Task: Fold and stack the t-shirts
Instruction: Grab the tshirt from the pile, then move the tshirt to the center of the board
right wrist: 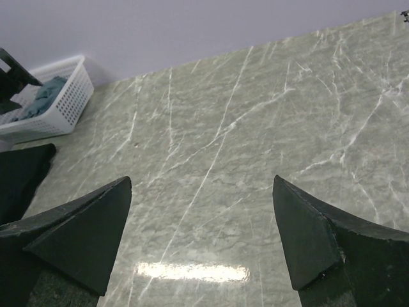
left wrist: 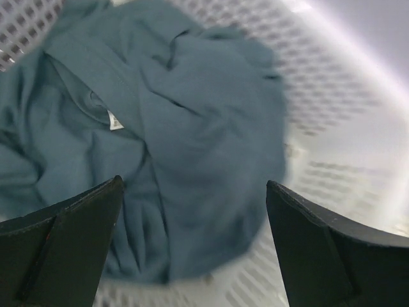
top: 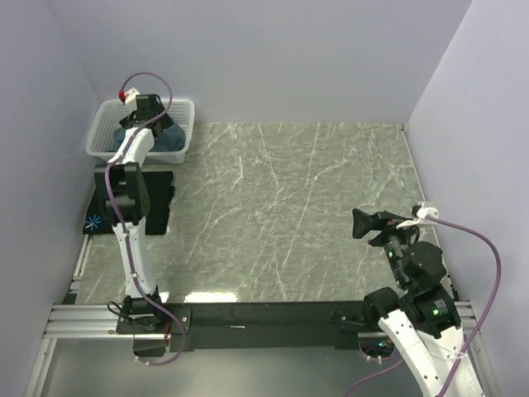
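Slate-blue t-shirt (left wrist: 192,128) blurred, black t-shirt (top: 162,203) part-hidden

Tag (left wrist: 114,120) on t-shirt (left wrist: 211,128): nothing legible

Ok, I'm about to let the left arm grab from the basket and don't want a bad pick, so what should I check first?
1. Is the left gripper open: ok, jaws spread wide.
2. Is it aimed at the slate-blue shirt: ok, the crumpled cloth lies right below it, inside the basket.
3. Contact with the cloth: cannot tell.
4. Cloth free of the lattice: cannot tell, its edge lies against the wall.
5. Is the right gripper out of the way: ok, open, empty, over the right side of the table.
6. Is the black shirt clear of the pick: ok, on the table beside the basket.
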